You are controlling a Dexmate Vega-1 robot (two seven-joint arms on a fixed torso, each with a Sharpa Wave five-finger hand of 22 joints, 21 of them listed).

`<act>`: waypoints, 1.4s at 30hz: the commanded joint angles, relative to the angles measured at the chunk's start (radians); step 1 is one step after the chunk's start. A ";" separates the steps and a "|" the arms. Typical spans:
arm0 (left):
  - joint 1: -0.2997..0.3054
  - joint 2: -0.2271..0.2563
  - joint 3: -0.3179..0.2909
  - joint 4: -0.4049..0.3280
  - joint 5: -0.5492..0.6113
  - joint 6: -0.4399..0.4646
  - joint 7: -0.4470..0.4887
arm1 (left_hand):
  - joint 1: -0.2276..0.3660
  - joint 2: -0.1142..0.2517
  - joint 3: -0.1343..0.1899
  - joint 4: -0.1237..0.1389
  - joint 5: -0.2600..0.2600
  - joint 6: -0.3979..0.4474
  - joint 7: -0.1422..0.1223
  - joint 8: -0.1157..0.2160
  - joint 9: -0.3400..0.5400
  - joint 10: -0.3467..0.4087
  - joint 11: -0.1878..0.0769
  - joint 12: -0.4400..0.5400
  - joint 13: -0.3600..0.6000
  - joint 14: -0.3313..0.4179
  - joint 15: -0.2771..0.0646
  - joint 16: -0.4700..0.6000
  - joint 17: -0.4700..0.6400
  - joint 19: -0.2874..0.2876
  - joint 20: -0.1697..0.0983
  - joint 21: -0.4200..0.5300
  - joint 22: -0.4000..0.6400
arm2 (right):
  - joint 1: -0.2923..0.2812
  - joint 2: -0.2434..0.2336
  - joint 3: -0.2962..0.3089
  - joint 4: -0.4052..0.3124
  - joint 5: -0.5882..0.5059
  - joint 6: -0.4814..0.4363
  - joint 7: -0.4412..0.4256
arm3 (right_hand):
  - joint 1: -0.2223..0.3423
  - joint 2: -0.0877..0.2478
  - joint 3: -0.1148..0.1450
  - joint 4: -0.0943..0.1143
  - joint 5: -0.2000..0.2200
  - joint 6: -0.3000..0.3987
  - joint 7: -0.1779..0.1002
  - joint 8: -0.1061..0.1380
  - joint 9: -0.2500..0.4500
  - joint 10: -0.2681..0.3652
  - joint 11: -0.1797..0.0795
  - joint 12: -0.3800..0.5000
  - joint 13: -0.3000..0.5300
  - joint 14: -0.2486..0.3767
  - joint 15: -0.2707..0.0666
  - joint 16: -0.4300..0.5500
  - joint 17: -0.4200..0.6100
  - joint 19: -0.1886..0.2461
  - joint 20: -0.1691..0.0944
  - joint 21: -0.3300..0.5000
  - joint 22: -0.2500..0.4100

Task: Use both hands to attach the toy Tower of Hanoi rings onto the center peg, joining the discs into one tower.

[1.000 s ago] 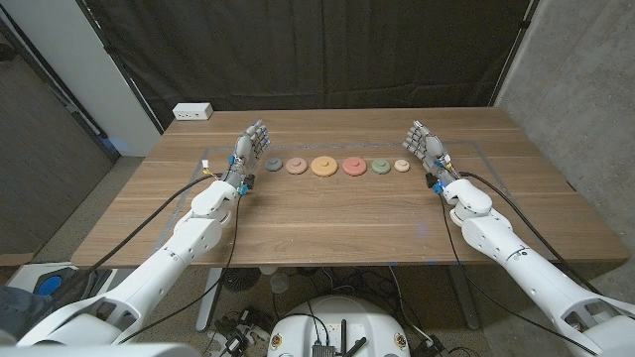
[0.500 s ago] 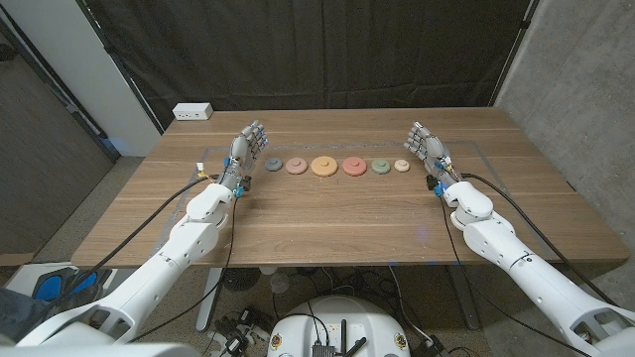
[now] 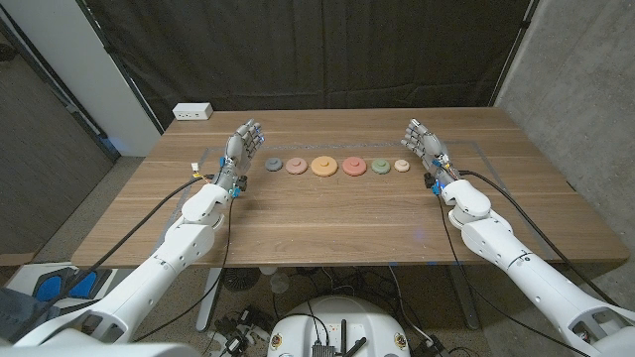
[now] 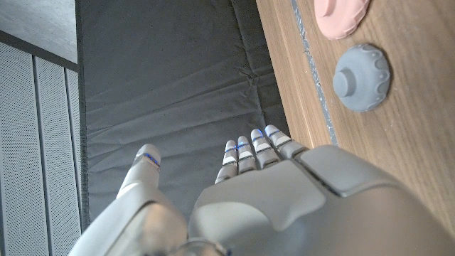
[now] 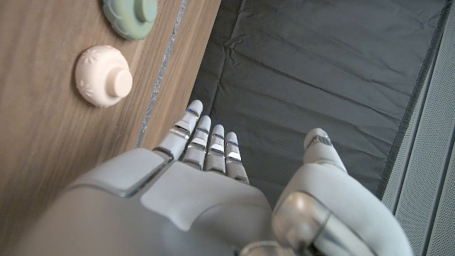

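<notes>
Several toy discs lie in a row across the table's far middle: a grey-blue disc (image 3: 272, 165), a pink disc (image 3: 297, 166), a large orange disc (image 3: 323, 166), a red-pink disc (image 3: 354, 166), a green disc (image 3: 380, 166) and a small cream disc (image 3: 402, 166). My left hand (image 3: 241, 149) stands open just left of the grey-blue disc (image 4: 362, 77), holding nothing. At the other end of the row my right hand (image 3: 424, 146) stands open beside the cream disc (image 5: 103, 75), with the green disc (image 5: 131, 16) just beyond. Both hands have their fingers apart and touch no disc.
A white power strip (image 3: 192, 112) sits at the table's far left corner. A black curtain hangs behind the wooden table (image 3: 327, 223). Thin tape lines mark the tabletop near each hand.
My left hand has drifted slightly to the left, away from the grey-blue disc. The right hand has barely moved. The discs lie as before.
</notes>
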 commanded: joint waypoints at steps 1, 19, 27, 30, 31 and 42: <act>-0.004 0.009 0.004 -0.010 0.022 0.020 0.024 | 0.010 0.004 0.008 0.000 0.005 0.011 -0.014 0.003 0.003 0.018 -0.003 0.010 0.002 0.040 0.001 0.013 0.005 0.027 0.015 0.010 0.004 | 0.006 0.002 -0.004 0.001 -0.010 0.002 -0.002 | 0.008 0.005 0.010 -0.003 0.005 0.002 -0.019 0.003 0.003 0.011 -0.008 0.009 0.001 0.024 -0.002 0.010 -0.001 0.021 0.008 0.009 0.005; -0.003 0.026 0.006 -0.038 0.031 0.072 0.059 | -0.014 0.007 0.005 0.011 0.005 0.022 -0.035 -0.006 0.005 0.127 0.017 0.028 0.010 0.245 0.020 0.051 0.018 0.217 0.065 0.065 0.017 | 0.009 0.005 -0.002 0.006 -0.015 0.001 -0.015 | 0.025 0.023 0.019 -0.006 0.018 0.026 -0.042 0.010 0.010 0.072 -0.024 0.041 0.026 0.233 0.011 0.105 0.033 0.223 0.052 0.082 0.022; -0.008 0.020 0.007 -0.030 0.022 0.073 0.051 | -0.024 0.010 0.005 0.015 0.005 0.038 -0.030 -0.002 0.005 0.175 0.023 0.040 0.015 0.329 0.008 0.070 0.024 0.293 0.057 0.095 0.025 | 0.007 0.017 0.000 0.008 -0.021 0.013 -0.035 | 0.040 0.033 0.022 -0.008 0.024 0.043 -0.042 0.014 0.013 0.106 -0.036 0.063 0.054 0.349 -0.022 0.179 0.093 0.318 -0.004 0.132 0.036; -0.011 0.017 0.009 -0.024 0.021 0.069 0.045 | -0.026 0.011 0.006 0.016 0.005 0.047 -0.026 0.000 0.005 0.185 0.024 0.042 0.016 0.351 0.003 0.076 0.027 0.315 0.054 0.105 0.028 | 0.004 0.020 0.000 0.010 -0.025 0.019 -0.041 | 0.046 0.032 0.021 -0.010 0.026 0.049 -0.043 0.015 0.014 0.121 -0.038 0.074 0.067 0.398 -0.031 0.214 0.126 0.360 -0.014 0.161 0.049; -0.011 0.016 0.009 -0.023 0.020 0.068 0.043 | -0.028 0.012 0.007 0.016 0.005 0.048 -0.026 0.000 0.005 0.190 0.025 0.043 0.017 0.366 0.003 0.081 0.029 0.323 0.054 0.109 0.029 | 0.003 0.021 -0.001 0.012 -0.027 0.022 -0.041 | 0.049 0.031 0.021 -0.010 0.026 0.053 -0.044 0.016 0.014 0.122 -0.040 0.077 0.072 0.416 -0.040 0.228 0.141 0.374 -0.021 0.173 0.054; -0.001 0.030 0.008 -0.031 0.019 0.062 0.023 | -0.040 0.020 0.010 0.023 0.005 0.099 -0.010 0.010 0.006 0.254 0.014 0.063 0.026 0.536 -0.031 0.132 0.046 0.434 0.040 0.168 0.050 | 0.000 0.018 -0.005 0.002 -0.031 0.008 -0.045 | 0.063 0.016 0.003 -0.010 0.029 0.085 -0.046 0.023 0.018 0.159 -0.043 0.097 0.121 0.629 -0.145 0.412 0.304 0.536 -0.085 0.317 0.124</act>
